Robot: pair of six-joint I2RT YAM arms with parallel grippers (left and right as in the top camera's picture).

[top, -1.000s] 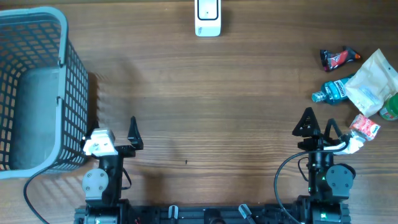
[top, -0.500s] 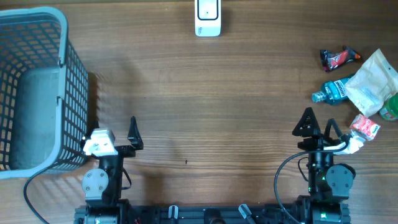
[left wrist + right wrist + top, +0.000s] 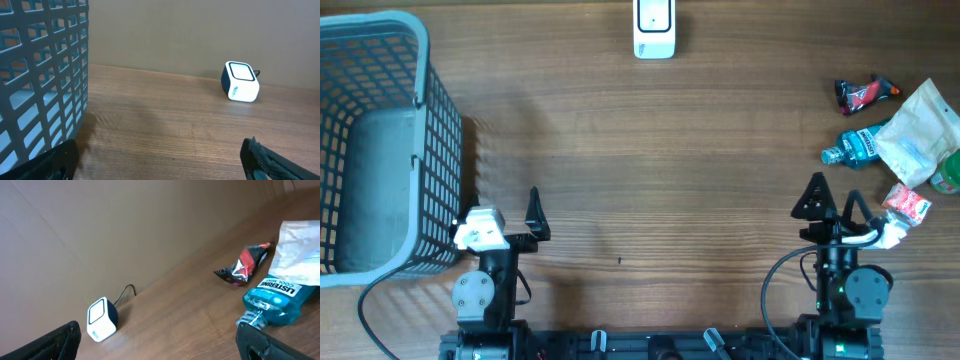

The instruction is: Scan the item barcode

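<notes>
The white barcode scanner (image 3: 654,28) stands at the table's far middle edge; it also shows in the left wrist view (image 3: 240,81) and the right wrist view (image 3: 101,319). Items lie in a cluster at the right: a red-and-black packet (image 3: 865,92), a blue mouthwash bottle (image 3: 860,146), a white pouch (image 3: 920,135) and a small red-and-white packet (image 3: 905,203). My right gripper (image 3: 833,203) is open and empty at the near right, just left of the small packet. At the near left my left gripper (image 3: 508,213) is open and empty beside the basket.
A grey plastic basket (image 3: 420,60) fills the left side, and its wall (image 3: 45,75) is close on the left of the left wrist view. A green item (image 3: 948,175) peeks in at the right edge. The scanner's cable (image 3: 125,291) runs behind it.
</notes>
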